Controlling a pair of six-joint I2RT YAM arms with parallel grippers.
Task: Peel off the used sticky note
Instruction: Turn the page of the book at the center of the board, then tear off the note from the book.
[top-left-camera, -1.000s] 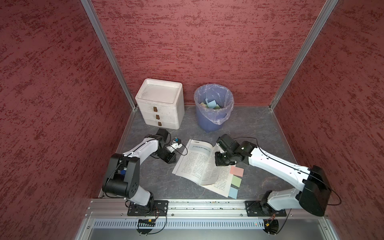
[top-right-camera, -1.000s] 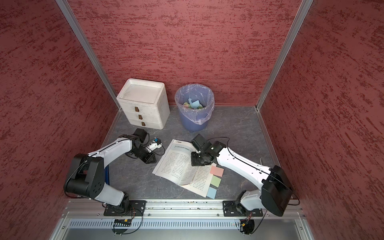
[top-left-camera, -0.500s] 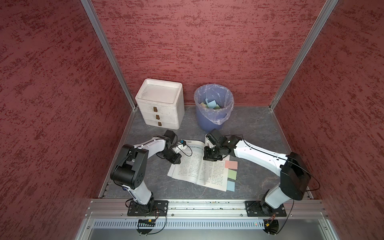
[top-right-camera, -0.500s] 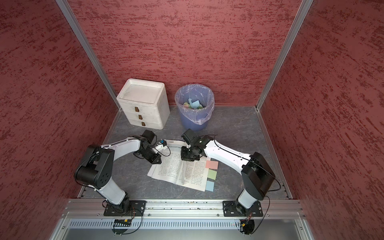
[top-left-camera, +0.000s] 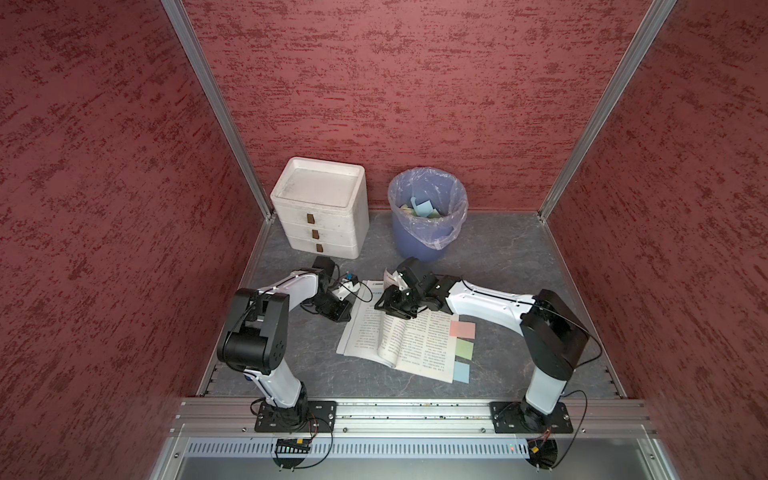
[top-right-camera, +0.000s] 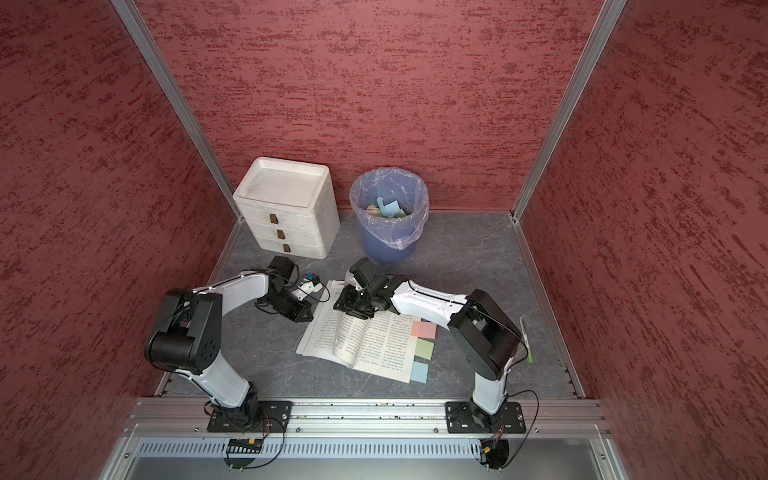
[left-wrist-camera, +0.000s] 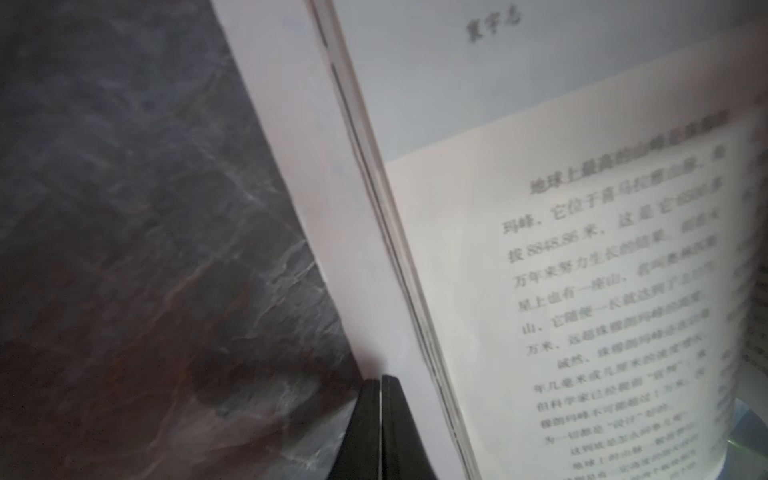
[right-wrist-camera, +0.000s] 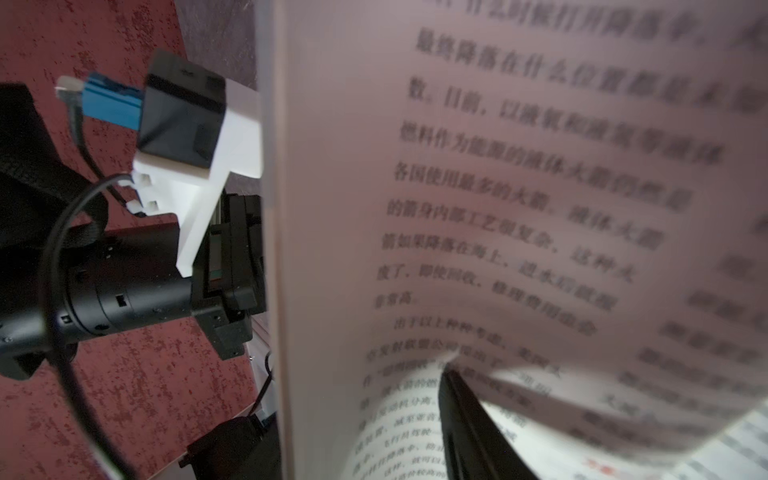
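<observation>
The left claw (left-wrist-camera: 380, 380) is clenched. Its two black fingers are pressed flat together with nothing visible between them, and the tips sit right at the outer edge of the open book (top-left-camera: 409, 340), where the cover meets the grey counter (top-left-camera: 498, 266). In both top views it lies low beside the book's left page.

The right claw (top-left-camera: 394, 306) sits over the top of the book near the spine, and a page curls up around it. In the right wrist view one dark finger (right-wrist-camera: 467, 432) shows under that curling page and the other is hidden, but this claw is opening, not grasping the paper.

Three notes are stuck down the outer edge of the right page, apart from both claws. The pink sticky note (top-left-camera: 462, 329) is farthest from the robot's base, the green sticky note (top-left-camera: 464, 350) is in the middle and the blue sticky note (top-left-camera: 461, 371) is nearest. Which one is used cannot be told.

Behind the book stands a blue bin (top-left-camera: 428, 241) with a clear liner and scraps of coloured paper inside. Beside it is a white set of drawers (top-left-camera: 320, 212).
</observation>
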